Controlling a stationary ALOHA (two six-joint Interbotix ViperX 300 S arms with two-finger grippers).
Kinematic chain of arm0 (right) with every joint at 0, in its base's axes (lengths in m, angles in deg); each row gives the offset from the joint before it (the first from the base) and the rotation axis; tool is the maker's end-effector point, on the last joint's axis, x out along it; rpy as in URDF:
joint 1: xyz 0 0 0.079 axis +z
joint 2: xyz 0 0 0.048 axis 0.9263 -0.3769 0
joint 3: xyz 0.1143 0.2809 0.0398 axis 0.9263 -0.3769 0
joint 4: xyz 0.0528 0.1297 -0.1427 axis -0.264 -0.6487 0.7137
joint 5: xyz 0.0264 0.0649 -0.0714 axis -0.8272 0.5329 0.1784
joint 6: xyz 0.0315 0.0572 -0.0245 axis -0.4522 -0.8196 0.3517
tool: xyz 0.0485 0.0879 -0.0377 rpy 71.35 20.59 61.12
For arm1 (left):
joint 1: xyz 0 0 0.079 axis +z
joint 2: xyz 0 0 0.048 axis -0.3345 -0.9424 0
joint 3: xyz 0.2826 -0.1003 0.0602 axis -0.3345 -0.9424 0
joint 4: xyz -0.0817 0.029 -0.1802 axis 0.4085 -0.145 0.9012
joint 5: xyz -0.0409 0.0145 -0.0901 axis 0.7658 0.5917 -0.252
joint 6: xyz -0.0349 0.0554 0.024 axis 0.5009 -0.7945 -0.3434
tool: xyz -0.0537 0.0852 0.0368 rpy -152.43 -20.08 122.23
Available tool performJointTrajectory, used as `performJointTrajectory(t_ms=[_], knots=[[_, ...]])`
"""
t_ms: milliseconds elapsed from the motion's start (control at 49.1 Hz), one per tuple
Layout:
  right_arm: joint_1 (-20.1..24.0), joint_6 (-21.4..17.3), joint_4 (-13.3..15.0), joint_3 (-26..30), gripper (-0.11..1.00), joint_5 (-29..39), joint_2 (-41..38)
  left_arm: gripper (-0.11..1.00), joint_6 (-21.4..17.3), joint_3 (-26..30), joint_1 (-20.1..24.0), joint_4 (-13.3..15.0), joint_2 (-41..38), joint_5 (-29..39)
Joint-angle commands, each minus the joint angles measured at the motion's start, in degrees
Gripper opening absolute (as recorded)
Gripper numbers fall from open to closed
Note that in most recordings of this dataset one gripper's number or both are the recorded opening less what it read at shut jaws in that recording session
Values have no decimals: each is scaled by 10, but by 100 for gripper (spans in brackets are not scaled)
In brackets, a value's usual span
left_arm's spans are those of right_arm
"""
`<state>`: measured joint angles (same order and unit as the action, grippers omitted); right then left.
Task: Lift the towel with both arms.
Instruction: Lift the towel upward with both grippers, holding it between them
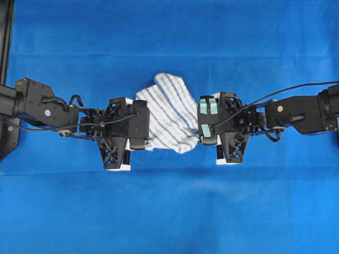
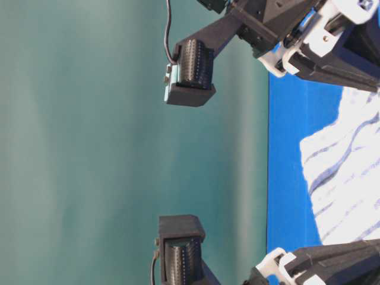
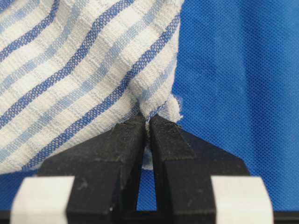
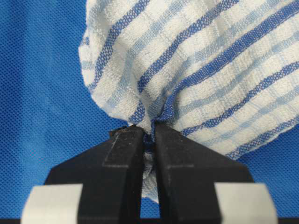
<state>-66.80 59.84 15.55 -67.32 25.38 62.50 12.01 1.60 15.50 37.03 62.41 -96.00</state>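
Now your left hand (image 3: pixel 148 122) clamped on checked towel (image 1: pixel 169 111) edge — fabric pinched between fingertips. Your right hand (image 4: pixel 149 131) likewise clamped on opposite edge. Towel lies bunched on blue table cloth (image 1: pixel 169 211) over worktop, between both hands — you see it spanning them.

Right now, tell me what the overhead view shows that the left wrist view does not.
Overhead only: both arms at once, the left end effector and right end effector at opposite edges of the towel, plus most of the towel's outline. Left wrist only: the fingers pinched shut on a fold of fabric. Both: the striped towel on the blue table cloth.
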Motion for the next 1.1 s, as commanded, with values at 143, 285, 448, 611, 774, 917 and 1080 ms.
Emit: performJointTrajectory(t_ms=[143,285,448,611,774,917,1080], knots=[[0,-1,0,18,8,8,70,3,1,23,6,0,58,48],[0,-1,-1,35,8,50,132,3,1,46,15,0,117,105],[-4,-1,0,69,8,119,192,3,-2,76,29,0,188,173],[-14,0,2,119,8,198,238,3,-2,105,47,-1,259,250],[-22,0,3,168,8,265,270,3,-3,142,58,-5,314,311],[-22,0,4,211,8,310,293,3,-4,178,59,-6,342,347],[-21,0,3,268,8,360,309,3,-4,235,59,-6,356,392]])
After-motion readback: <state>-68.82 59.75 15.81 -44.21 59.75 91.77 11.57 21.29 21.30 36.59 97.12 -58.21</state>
